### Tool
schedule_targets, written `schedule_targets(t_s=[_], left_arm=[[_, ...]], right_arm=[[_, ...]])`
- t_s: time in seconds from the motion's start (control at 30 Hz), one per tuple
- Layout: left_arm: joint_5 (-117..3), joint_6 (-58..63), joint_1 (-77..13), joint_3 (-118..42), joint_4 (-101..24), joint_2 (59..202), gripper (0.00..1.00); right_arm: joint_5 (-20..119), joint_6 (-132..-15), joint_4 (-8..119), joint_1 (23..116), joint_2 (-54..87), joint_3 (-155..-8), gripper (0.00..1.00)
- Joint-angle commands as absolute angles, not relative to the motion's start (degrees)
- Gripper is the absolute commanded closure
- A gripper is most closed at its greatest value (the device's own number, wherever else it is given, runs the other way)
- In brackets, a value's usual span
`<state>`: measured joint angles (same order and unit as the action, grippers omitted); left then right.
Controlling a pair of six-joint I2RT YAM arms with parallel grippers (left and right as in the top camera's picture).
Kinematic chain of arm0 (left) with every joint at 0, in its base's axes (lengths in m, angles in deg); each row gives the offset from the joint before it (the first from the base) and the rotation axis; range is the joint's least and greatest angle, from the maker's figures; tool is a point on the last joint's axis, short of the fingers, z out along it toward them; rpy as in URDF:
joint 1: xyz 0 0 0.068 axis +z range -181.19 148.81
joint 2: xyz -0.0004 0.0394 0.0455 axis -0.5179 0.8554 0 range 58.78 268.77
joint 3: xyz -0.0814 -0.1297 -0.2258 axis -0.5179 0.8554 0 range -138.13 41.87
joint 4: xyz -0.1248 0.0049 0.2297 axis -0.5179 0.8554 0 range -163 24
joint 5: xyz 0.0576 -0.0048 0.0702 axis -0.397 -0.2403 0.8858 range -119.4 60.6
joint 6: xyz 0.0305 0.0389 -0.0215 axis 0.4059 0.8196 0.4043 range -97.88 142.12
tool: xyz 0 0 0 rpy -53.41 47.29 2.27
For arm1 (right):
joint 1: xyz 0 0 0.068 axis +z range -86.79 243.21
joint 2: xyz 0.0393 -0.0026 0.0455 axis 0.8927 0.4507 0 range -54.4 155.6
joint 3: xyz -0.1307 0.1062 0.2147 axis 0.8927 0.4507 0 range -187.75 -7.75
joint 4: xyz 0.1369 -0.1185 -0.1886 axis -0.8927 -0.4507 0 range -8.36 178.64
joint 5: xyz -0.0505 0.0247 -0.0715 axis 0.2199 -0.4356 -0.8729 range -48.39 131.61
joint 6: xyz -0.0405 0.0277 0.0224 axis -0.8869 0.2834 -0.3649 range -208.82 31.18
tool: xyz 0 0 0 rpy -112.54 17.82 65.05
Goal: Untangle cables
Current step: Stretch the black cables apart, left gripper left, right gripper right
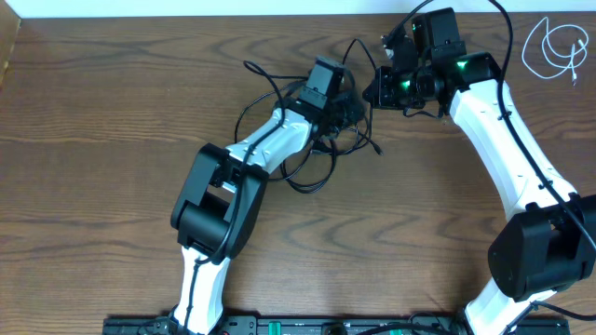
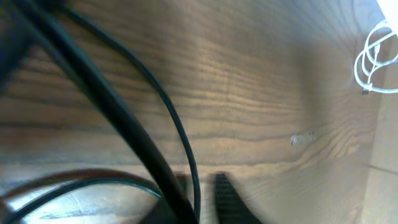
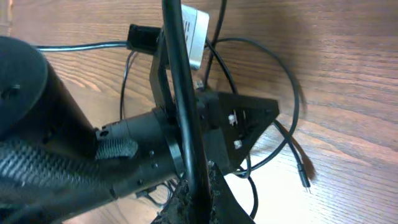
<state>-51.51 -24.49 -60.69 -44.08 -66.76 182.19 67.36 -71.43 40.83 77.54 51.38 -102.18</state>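
Observation:
Several black cables point(image 1: 312, 158) lie in a tangle of loops at the table's middle. My left gripper point(image 1: 343, 104) reaches into the tangle. In the left wrist view its fingers point(image 2: 202, 199) sit close together with a thick black cable point(image 2: 118, 112) and a thin one running between them. My right gripper point(image 1: 377, 90) is just right of the left one. In the right wrist view its jaws point(image 3: 204, 198) are shut on a black cable point(image 3: 180, 81) that runs up across the left gripper's body point(image 3: 236, 124). The white cable point(image 1: 554, 46) lies coiled at the far right corner, and also shows in the left wrist view point(image 2: 373, 56).
A loose black plug end point(image 3: 304, 177) lies on the wood to the right of the tangle. A black connector point(image 3: 142, 37) and a white label point(image 3: 194, 28) sit on my left gripper's camera. The table's far edge point(image 1: 233, 17) meets a white wall.

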Motion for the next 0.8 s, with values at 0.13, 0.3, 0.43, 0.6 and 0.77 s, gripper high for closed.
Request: schedule_targets(t_s=[0.13,0.3,0.43,0.6,0.77], left_arm=[[-51.23,-17.49,-57.56,-44.01,-58.98,177.91,0.92],[-51.18,-10.15,-53.02,-44.01,-47.83,167.5,0.93],[-51.18,-6.7,-48.84,-44.01,-40.14,157.58,0.93],[-51.18,-5.28,-42.96,-44.01,-35.92,147.35,0.93],[-51.16,-5.3,-35.27,-44.01,-36.09,139.31,0.93]], right_arm=[[61.46,-71.43,39.76,74.66,51.49,-102.09,0.99],[61.14,-71.47,39.74,71.14,51.71,-100.5,0.99],[59.82,-71.45,39.87,68.6,51.73,-99.3,0.99],[54.73,-71.45,39.54,66.17,51.73,-97.94,0.99],[52.0,-71.45,39.61,63.79,51.75,-95.34,0.99]])
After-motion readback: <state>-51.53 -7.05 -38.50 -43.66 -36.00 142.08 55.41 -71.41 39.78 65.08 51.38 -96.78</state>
